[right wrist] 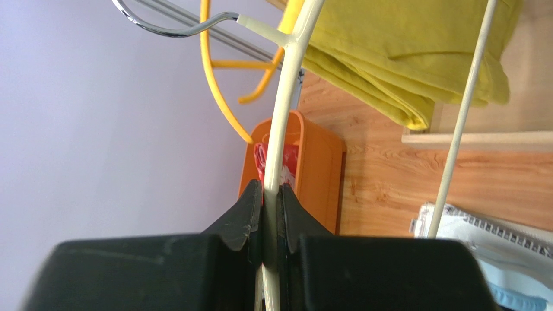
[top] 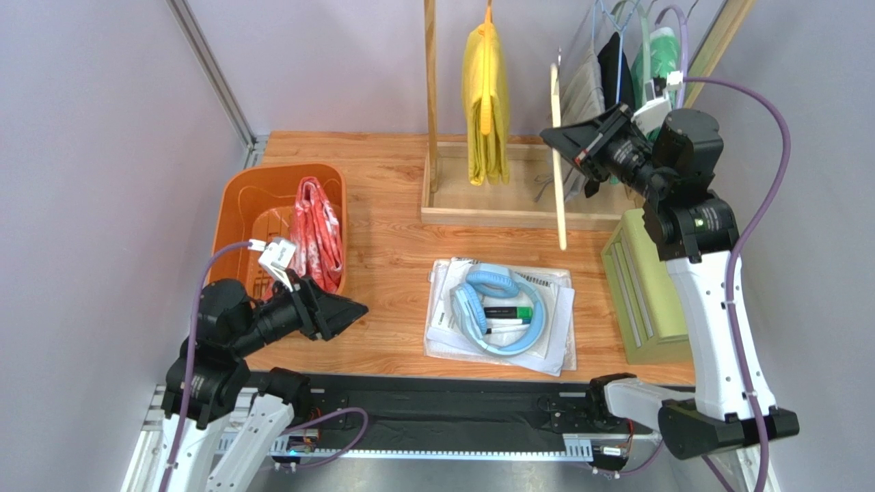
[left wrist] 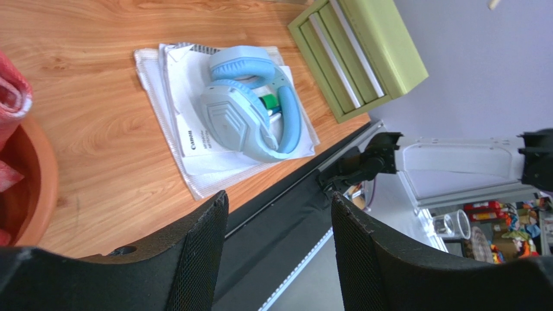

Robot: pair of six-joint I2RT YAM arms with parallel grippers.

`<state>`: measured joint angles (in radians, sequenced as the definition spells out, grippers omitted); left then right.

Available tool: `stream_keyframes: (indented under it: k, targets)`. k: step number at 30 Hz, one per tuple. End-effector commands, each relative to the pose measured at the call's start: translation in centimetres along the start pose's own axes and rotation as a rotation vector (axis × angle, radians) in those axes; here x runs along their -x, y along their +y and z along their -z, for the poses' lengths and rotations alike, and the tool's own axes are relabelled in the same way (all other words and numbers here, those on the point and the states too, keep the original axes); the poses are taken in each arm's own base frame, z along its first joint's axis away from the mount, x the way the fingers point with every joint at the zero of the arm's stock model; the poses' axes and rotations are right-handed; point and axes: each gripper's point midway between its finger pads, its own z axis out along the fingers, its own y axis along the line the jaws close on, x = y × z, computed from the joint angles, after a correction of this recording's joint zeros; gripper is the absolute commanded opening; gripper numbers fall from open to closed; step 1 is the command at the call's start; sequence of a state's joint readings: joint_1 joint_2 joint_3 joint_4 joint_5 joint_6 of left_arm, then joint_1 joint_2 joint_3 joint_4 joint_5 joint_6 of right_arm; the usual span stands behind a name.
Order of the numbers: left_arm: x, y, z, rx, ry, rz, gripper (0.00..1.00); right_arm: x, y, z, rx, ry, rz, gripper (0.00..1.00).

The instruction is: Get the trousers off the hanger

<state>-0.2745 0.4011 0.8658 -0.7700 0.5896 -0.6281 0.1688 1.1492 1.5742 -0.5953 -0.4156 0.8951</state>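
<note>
Trousers (top: 317,234) partly hidden in basket (top: 236,208)

Plain pale lilac walls (top: 92,154) close in the surface (top: 385,185), a warm wood-grain top, on three sides. A slim metal post (top: 211,72) slants up at the back left corner. Toward the back stands a light wooden rack (top: 430,72) with a shallow framed base. A pale green slatted unit (top: 642,282) sits at the right edge, and a black strip (top: 442,410) lines the near edge. The light is soft and even, with faint shadows. Past the near edge, the left wrist view shows a cluttered patch of room (left wrist: 500,223).
</note>
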Motion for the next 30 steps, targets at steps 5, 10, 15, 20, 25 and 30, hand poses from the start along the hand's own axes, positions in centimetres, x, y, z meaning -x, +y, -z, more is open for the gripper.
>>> stream_keyframes:
  k: [5,10,15,20,25,30]
  targets:
    - [-0.8,-2.7,2.6,-0.064,-0.009,0.040,0.65,6.8,5.1,-3.8,0.147,-0.173,0.050,0.00]
    - [-0.7,-3.5,4.0,-0.053,-0.033,0.036,0.65,8.8,6.1,-5.6,0.199,-0.224,0.055,0.00]
    - [-0.6,-4.3,4.9,-0.061,-0.047,0.032,0.65,10.6,6.1,-7.7,0.210,-0.265,0.064,0.00]
    - [-0.8,-4.0,5.4,-0.045,-0.075,0.040,0.65,11.7,6.2,-9.8,0.233,-0.275,0.059,0.00]
    - [-0.8,-3.9,5.6,-0.033,-0.094,0.056,0.65,12.7,5.9,-11.5,0.229,-0.285,0.050,0.00]
    - [-0.8,-4.2,5.8,-0.038,-0.093,0.064,0.65,13.3,5.8,-12.9,0.241,-0.284,0.020,0.00]
